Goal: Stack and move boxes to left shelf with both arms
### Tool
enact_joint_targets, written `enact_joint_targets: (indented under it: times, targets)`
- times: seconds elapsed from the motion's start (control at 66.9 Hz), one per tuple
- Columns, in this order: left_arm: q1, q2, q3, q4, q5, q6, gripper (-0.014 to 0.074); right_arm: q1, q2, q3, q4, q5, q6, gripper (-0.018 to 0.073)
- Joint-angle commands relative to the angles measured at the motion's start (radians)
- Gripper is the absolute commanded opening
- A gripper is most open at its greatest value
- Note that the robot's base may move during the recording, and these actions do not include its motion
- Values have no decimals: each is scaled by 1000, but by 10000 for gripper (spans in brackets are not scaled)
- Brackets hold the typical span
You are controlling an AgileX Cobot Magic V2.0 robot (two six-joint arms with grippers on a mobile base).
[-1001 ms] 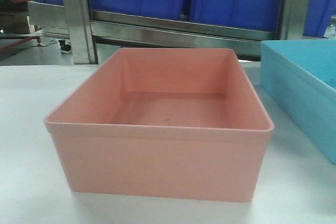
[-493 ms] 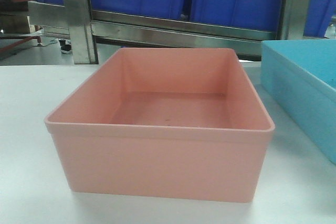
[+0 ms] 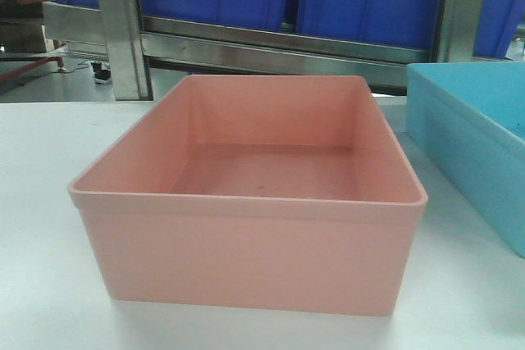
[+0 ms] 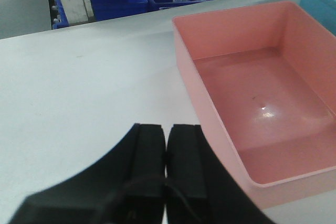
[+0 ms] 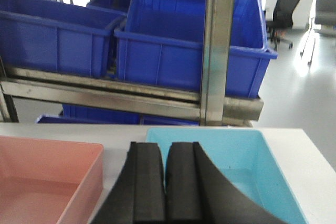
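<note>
1. Exterior front-facing view is showing the pink box point(image 3: 246, 202) and the blue box point(image 3: 472, 133) sitting apart on the counter point(image 3: 41, 202); stacking is not yet starting.
2. Left jaws and right jaws are hovering pressed together, holding nothing.
3. Bare counter is lying left of the pink box, giving approach room.

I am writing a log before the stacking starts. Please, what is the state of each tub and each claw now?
Pink tub: upright on the white table, empty, not stacked.
Light blue tub: upright on the table, to the right of the pink one, apart from it.
Left claw: shut, holding nothing.
Right claw: shut, holding nothing.
</note>
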State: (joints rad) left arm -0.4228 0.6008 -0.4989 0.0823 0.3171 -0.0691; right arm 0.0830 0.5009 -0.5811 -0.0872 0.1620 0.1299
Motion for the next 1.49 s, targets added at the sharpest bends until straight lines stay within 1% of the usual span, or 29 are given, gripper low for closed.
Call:
enact_joint_targets:
  times: [0.0, 0.06, 0.09, 0.209, 0.254, 0.299, 0.388, 0.508, 0.583, 0.642, 0.687, 0.732, 0.792, 0.867, 0.926, 0.956, 1.046, 1.255, 1.36, 1.479]
  targets:
    - [-6, -3, -28, 5, -91, 2, -9, -4, 155, -154, -7, 0, -5, 61]
    - [-6, -3, -28, 5, -91, 2, -9, -4, 238, -226, -7, 66, -5, 102]
    - [-6, -3, -28, 5, -91, 2, -9, -4, 287, -270, -7, 104, -5, 147]
    - [-6, -3, -28, 5, -91, 2, -9, -4, 455, -434, -25, 258, -5, 406]
    - [-6, -3, -28, 5, -91, 2, -9, -4, 513, -488, -42, 315, -5, 489]
    - [-6, -3, -28, 5, -91, 2, -9, -8, 553, -540, -53, 367, -5, 540]
    - [-6, -3, -28, 5, -91, 2, -9, -48, 646, -650, -64, 514, -5, 549]
    - [-6, -3, -28, 5, -91, 2, -9, -152, 746, -761, -63, 698, -5, 549]
    - [-6, -3, -28, 5, -91, 2, -9, -232, 801, -824, -58, 799, -38, 549]
    - [-6, -3, -28, 5, -91, 2, -9, -293, 837, -864, -41, 855, -105, 549]
    - [-6, -3, -28, 5, -91, 2, -9, -339, 869, -892, -5, 890, -178, 549]
    - [-6, -3, -28, 5, -91, 2, -9, -383, 903, -919, 48, 917, -246, 549]
    - [-6, -3, -28, 5, -91, 2, -9, -431, 949, -948, 131, 954, -367, 549]
    - [-6, -3, -28, 5, -91, 2, -9, -476, 1005, -974, 239, 962, -493, 549]
    - [-6, -3, -28, 5, -91, 2, -9, -496, 1048, -989, 292, 959, -589, 549]
    - [-6, -3, -28, 5, -91, 2, -9, -499, 1069, -996, 309, 950, -633, 549]
    - [-6, -3, -28, 5, -91, 2, -9, -499, 1118, -1001, 310, 889, -704, 549]
    - [-6, -3, -28, 5, -91, 2, -9, -499, 1224, -1001, 299, 689, -719, 549]
    - [-6, -3, -28, 5, -91, 2, -9, -499, 1269, -1001, 297, 641, -719, 549]
    - [-6, -3, -28, 5, -91, 2, -9, -499, 1323, -1001, 297, 622, -719, 549]
